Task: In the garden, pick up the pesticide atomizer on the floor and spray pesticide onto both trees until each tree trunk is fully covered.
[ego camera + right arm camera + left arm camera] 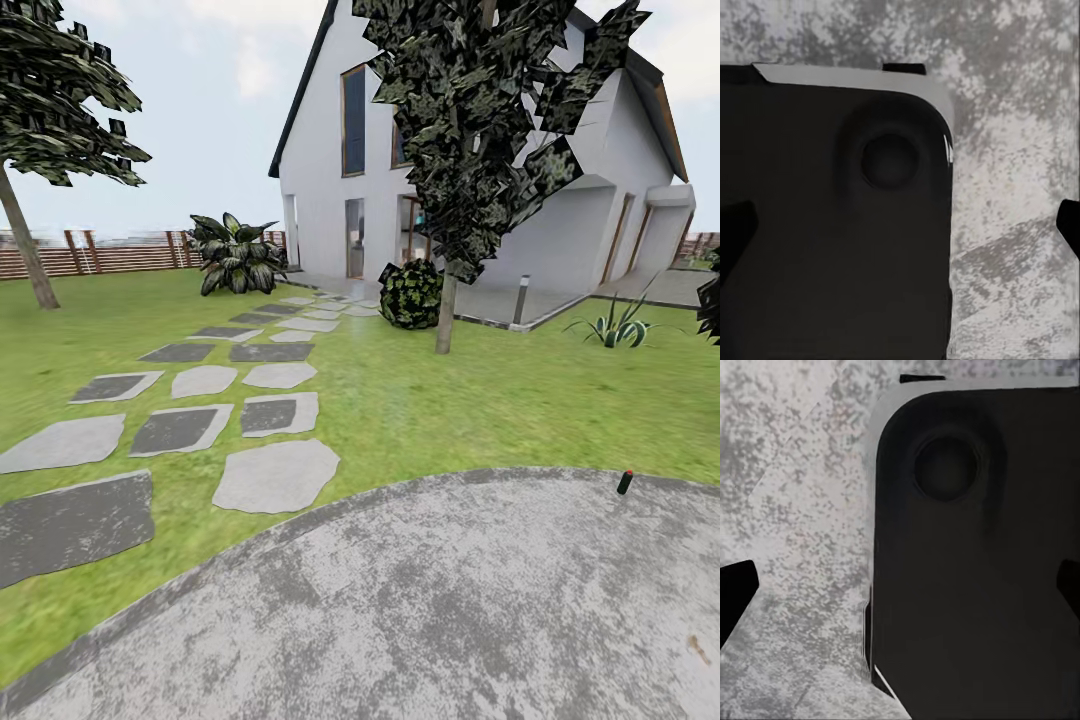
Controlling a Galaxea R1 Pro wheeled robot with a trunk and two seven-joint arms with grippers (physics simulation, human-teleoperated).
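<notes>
The atomizer [625, 482] stands upright, long axis vertical, at the far edge of the grey floor [430, 600], just by the lawn [420, 410] and well right of the stepping stones [277, 475]. Judging by that offset, the right arm is the nearer one. In both wrist views dark finger tips sit wide at the frame edges over concrete, so both pairs look spread and empty. Open paving lies between robot and atomizer; the dark tree [446, 310] stands beyond.

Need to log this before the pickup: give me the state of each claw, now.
Left claw: open, holding nothing, above the concrete floor.
Right claw: open, holding nothing.
</notes>
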